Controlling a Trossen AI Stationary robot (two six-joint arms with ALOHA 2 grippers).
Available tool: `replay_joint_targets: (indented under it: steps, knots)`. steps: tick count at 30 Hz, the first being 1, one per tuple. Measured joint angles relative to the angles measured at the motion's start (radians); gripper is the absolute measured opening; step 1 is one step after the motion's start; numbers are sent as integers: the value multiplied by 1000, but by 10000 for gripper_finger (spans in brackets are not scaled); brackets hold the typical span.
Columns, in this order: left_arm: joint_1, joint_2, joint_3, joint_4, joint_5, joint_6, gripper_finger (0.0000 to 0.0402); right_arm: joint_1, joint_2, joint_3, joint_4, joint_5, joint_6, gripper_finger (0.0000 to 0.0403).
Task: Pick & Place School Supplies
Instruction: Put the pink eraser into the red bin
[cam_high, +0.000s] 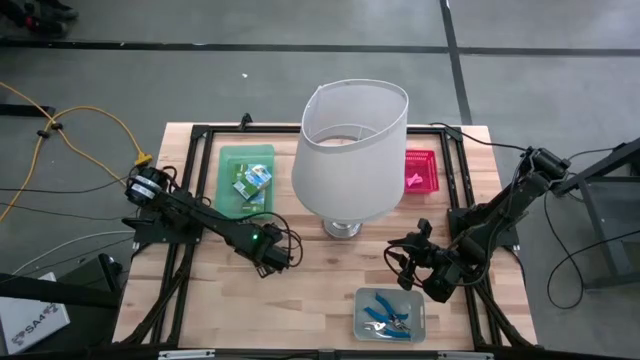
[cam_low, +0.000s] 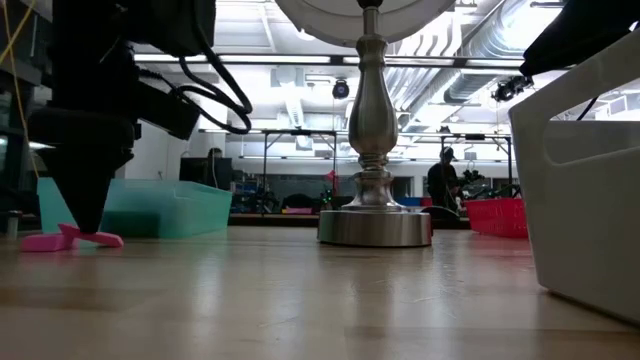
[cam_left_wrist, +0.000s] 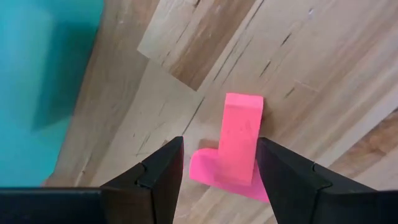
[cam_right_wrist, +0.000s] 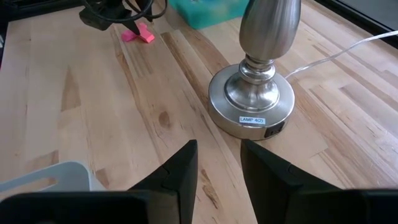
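Two pink erasers (cam_left_wrist: 239, 137) lie on the wooden table, one resting slantwise across the other (cam_left_wrist: 208, 173). My left gripper (cam_left_wrist: 219, 149) points down over them, open, one finger on each side of the upper eraser; in the low view it (cam_low: 85, 215) reaches down to the pink pair (cam_low: 70, 239). My right gripper (cam_right_wrist: 219, 168) hovers open over bare table near the lamp base (cam_right_wrist: 252, 106), nothing between its fingers. Blue-handled pliers (cam_high: 385, 312) lie in the clear tray (cam_high: 360, 298). Green-yellow boxes (cam_high: 252, 182) lie in the green tray (cam_high: 228, 160). My left gripper straddles the upper eraser from above. One finger (cam_left_wrist: 168, 168) stands clear of it. The other finger (cam_left_wrist: 280, 174) sits right at the eraser's long side (cam_left_wrist: 254, 155), and I cannot tell whether it touches. Both erasers rest on the table.
The lamp with its big white shade (cam_high: 350, 150) stands mid-table between the arms. A red tray (cam_high: 420, 186) with pink items sits at the far right. The clear tray's wall (cam_low: 590, 200) looms near the low camera. Bare wood lies between the lamp base and the near edge.
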Motion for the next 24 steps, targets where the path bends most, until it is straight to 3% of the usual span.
replay_joint_targets:
  steps: [13,24]
  knots:
    - [6,0,-35,21,64,-9,194,0,0,0,1,-19,0,113]
    - [6,0,-53,62,34,48,194,0,0,0,3,-20,0,113]
